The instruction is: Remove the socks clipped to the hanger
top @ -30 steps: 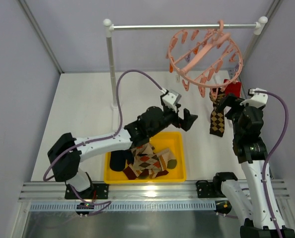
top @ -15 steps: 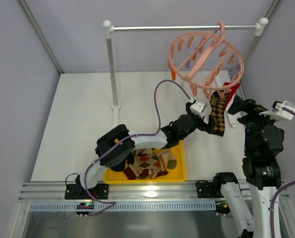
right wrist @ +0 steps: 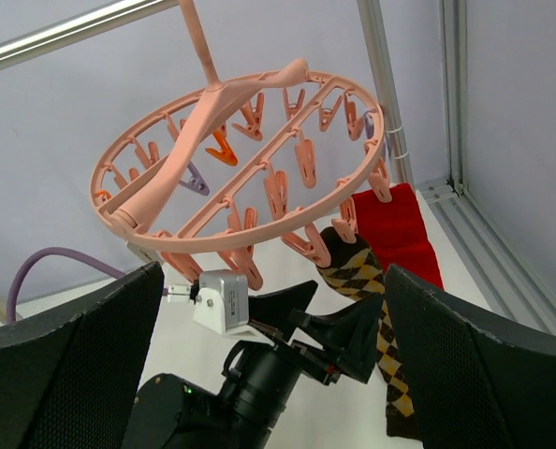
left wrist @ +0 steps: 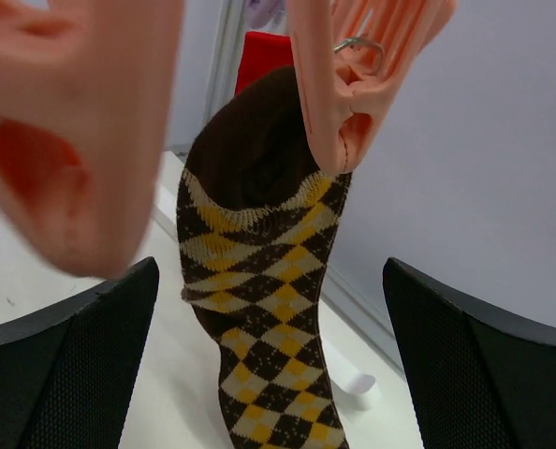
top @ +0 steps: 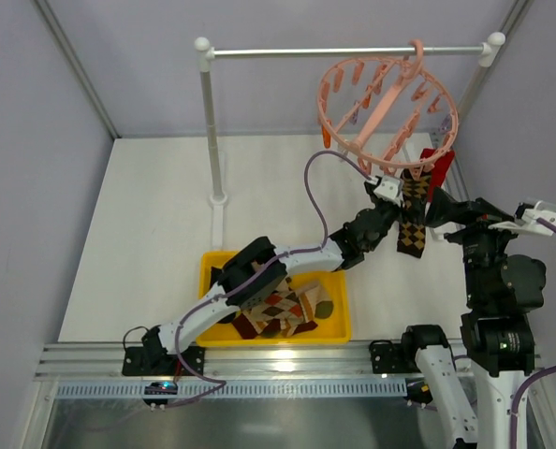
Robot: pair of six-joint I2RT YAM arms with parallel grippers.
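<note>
Reaching further than a second ago, my left gripper point(left wrist: 270, 267) stands wide open either side of the brown-and-yellow argyle fabric sock point(left wrist: 259, 309), clipped to the round salmon-pink plastic ring hanger point(top: 387, 103) at the right end of the metal rail point(top: 306, 50); my right gripper point(right wrist: 274, 276), equally wide, holds nothing just beside it

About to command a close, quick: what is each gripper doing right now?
Left gripper: open, straddling the argyle sock, not gripping it.
Right gripper: open, holding nothing.
</note>
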